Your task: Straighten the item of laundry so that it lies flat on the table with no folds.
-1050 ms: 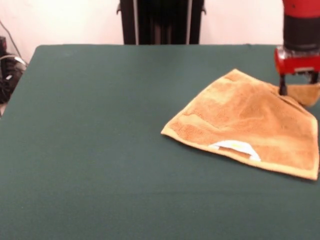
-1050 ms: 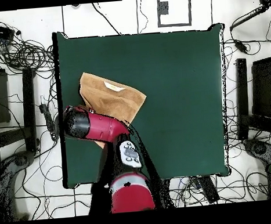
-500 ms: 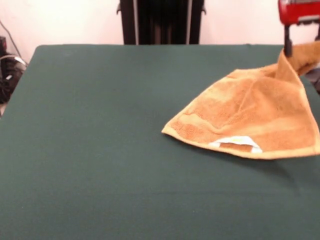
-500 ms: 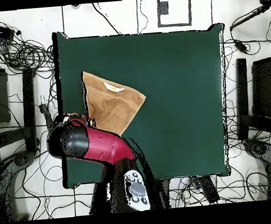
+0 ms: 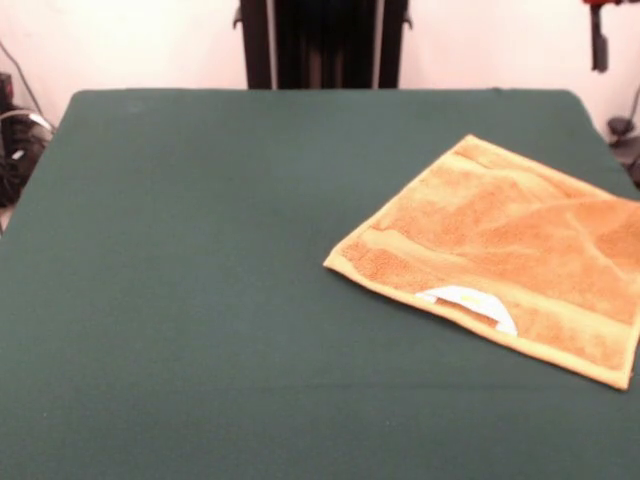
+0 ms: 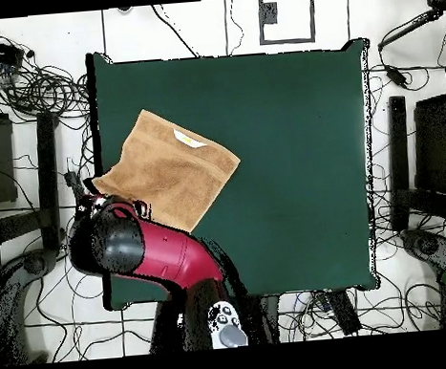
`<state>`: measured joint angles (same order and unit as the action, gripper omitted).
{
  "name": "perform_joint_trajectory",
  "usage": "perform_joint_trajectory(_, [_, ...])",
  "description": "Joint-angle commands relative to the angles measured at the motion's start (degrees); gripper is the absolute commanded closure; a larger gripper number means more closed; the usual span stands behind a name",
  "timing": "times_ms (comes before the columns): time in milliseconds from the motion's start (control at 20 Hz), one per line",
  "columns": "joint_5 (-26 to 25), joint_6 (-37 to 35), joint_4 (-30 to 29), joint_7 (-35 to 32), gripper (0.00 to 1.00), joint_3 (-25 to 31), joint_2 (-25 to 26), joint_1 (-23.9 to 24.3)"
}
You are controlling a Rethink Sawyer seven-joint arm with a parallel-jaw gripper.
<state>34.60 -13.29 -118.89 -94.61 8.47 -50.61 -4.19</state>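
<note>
one flat towel well below the tool, grip state unreadable

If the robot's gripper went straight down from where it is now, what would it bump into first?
Probably the towel on the table. The gripper hangs high near the dark green felt table's edge, by the orange-tan terry towel's overhanging corner. Depth is unclear, so it might just clip that corner.

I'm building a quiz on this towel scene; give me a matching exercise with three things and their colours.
Things:
1. towel
2. table
3. label at the towel's hem

Colours:
a. dark green
b. white
c. orange-tan

Pairs: 1-c, 2-a, 3-b
</note>
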Motion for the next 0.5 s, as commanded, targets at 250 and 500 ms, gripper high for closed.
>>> perform_joint_trajectory(250, [-3.4,-6.65,12.36,-14.6,0.0,-8.32,9.88,-15.33])
perform_joint_trajectory(500, [-5.75,-9.4,4.17,-13.79,0.0,-14.52,4.21,-13.26])
